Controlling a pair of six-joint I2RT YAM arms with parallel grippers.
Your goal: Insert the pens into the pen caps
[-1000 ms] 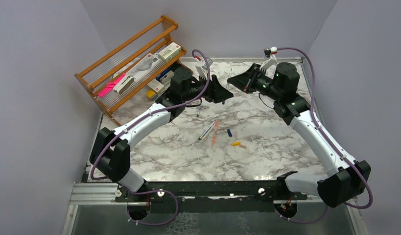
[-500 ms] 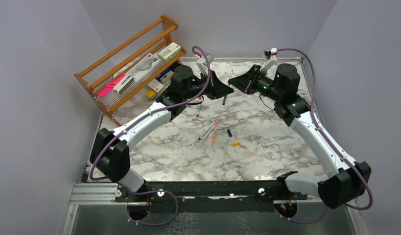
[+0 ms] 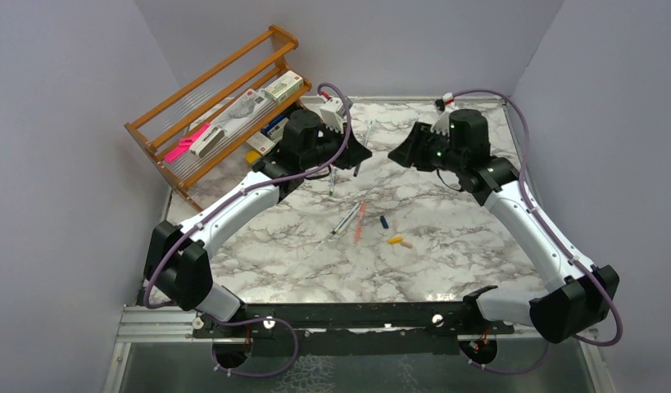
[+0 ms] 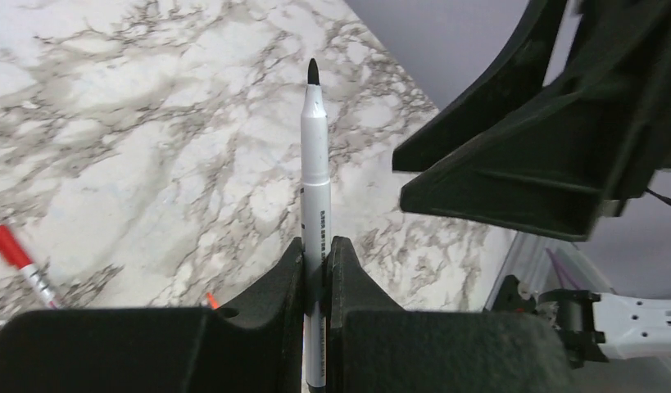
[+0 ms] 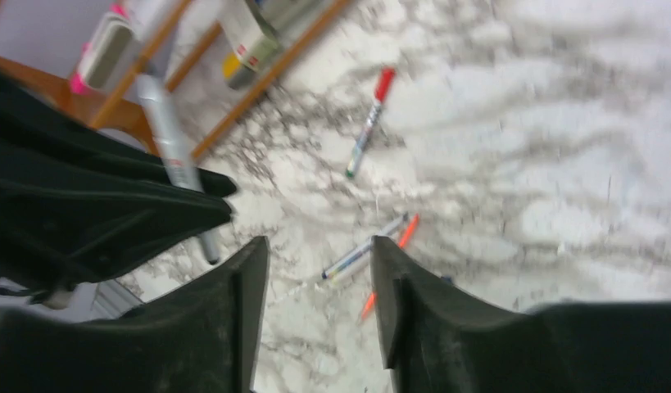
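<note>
My left gripper (image 3: 360, 154) (image 4: 317, 246) is shut on a grey-white pen (image 3: 364, 141) (image 4: 315, 164), held above the back of the table with its black tip pointing away from the wrist camera. My right gripper (image 3: 397, 153) (image 5: 319, 246) stands open and empty just right of it, apart from the pen. On the marble lie a grey pen (image 3: 346, 219) (image 5: 369, 246) and an orange pen (image 3: 360, 221) (image 5: 389, 266) side by side. A red-capped pen (image 5: 366, 123) (image 4: 16, 258) lies under the left arm. A dark blue cap (image 3: 384, 222), a yellow cap (image 3: 394, 240) and a pale pink cap (image 3: 406, 244) lie to the right of the pens.
A wooden rack (image 3: 217, 106) stands at the back left with boxes and a bright pink bar (image 3: 187, 143) in it. Grey walls close in the table (image 3: 446, 270) on three sides. Both arms reach over its far half.
The left gripper closed on the pen that the right gripper held upright. The right gripper then opened and drew back to the right, and the left carried the pen slightly left.
</note>
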